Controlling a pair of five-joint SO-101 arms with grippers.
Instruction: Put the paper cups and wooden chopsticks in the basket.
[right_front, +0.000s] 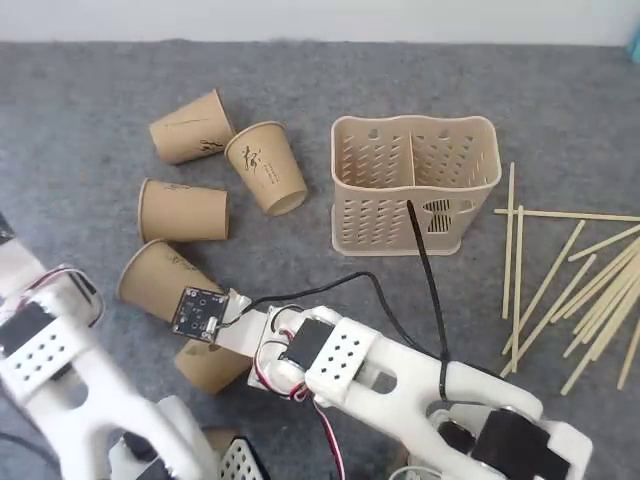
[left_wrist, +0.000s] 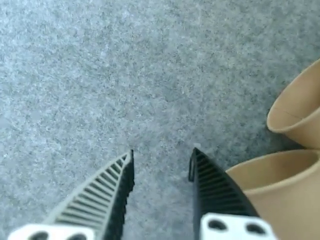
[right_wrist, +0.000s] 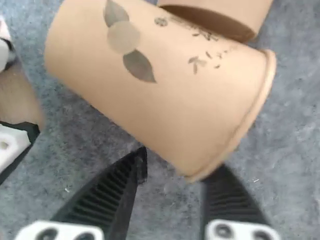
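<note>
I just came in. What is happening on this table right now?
The right arm has its open claw at a paper cup lying on its side, not yet closed on it. The left claw, also open, hangs over bare carpet beside two cups. Other cups lie near the basket, which looks empty, and the chopsticks are scattered on its other side.

light: bright, diffuse, even | shadows: faint, soft-edged, short
</note>
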